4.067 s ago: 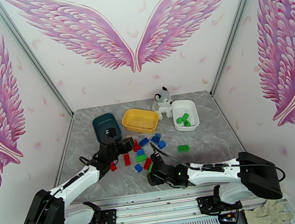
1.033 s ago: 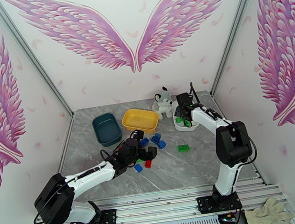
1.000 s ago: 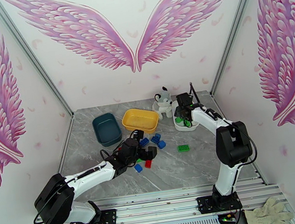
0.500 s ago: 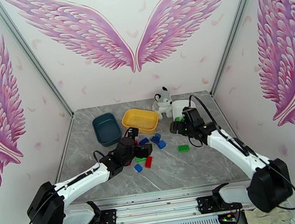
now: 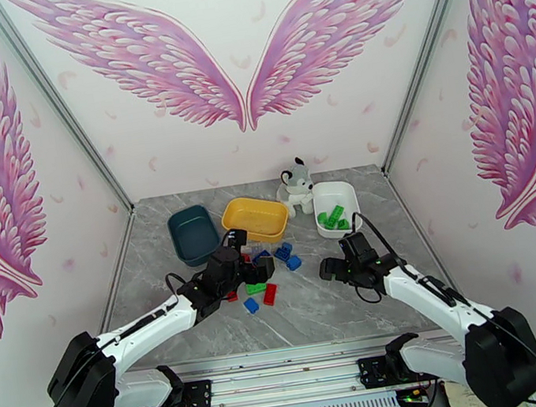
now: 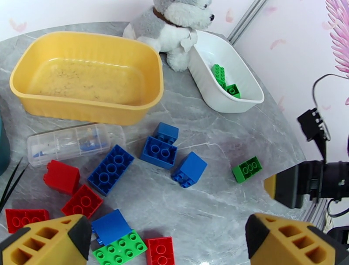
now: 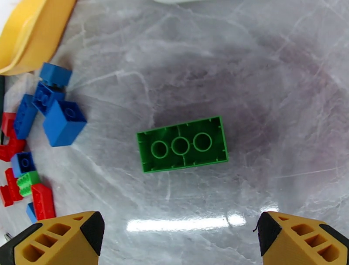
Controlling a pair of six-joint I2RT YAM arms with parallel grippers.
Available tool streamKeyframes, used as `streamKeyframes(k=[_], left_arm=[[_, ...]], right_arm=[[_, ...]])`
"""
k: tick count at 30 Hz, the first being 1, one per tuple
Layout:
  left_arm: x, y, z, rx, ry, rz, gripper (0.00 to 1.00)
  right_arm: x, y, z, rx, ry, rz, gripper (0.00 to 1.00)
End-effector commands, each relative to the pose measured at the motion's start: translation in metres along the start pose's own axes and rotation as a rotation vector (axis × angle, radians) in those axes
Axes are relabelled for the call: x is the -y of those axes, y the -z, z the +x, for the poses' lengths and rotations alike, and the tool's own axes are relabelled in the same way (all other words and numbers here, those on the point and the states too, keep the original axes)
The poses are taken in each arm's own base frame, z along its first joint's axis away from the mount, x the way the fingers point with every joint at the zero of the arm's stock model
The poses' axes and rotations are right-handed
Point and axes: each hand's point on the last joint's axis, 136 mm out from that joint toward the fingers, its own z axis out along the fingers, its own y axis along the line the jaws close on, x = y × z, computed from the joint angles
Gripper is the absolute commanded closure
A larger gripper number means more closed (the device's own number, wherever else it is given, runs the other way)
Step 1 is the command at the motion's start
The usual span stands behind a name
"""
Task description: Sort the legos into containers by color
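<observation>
Loose red, blue and green legos [image 5: 265,268] lie in a cluster at mid-table. My left gripper [image 5: 252,268] hangs open just above them, its yellow fingertips [image 6: 48,239] wide apart over a red brick [image 6: 160,250] and a green one [image 6: 120,248]. My right gripper [image 5: 327,267] is open above a lone green brick [image 7: 182,144] that lies studs down between its fingertips [image 7: 301,237], untouched. The white tub [image 5: 343,189] holds green bricks [image 5: 332,217]. The yellow tub [image 5: 227,220] and teal tub [image 5: 177,227] look empty.
A grey-white plush dog [image 5: 295,183] sits between the yellow and white tubs. A small clear flat box [image 6: 70,141] lies in front of the yellow tub, beside the red bricks. Bare grey marble stretches along the near and right sides.
My right arm came back from over the white tub, gripper opening, to just above the lone green brick. The left gripper shifted slightly back-left over the cluster, still open.
</observation>
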Motion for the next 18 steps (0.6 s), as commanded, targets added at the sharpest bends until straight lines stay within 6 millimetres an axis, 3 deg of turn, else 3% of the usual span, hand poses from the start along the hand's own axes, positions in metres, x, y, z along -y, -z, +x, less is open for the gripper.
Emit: streamKeyframes(k=[1, 10, 18], left_arm=[[0.002, -0.003, 0.008, -0.017, 0.028, 0.030, 0.01], [0.002, -0.013, 0.016, -0.045, 0.043, 0.040, 0.01], [0.001, -0.012, 0.014, -0.040, 0.037, 0.031, 0.01]], right_arm=[[-0.006, -0.001, 0.000, 0.029, 0.020, 0.010, 0.00], [-0.001, -0.022, -0.004, -0.053, 0.028, 0.145, 0.04], [0.000, -0.040, -0.023, -0.075, 0.041, 0.249, 0.07]])
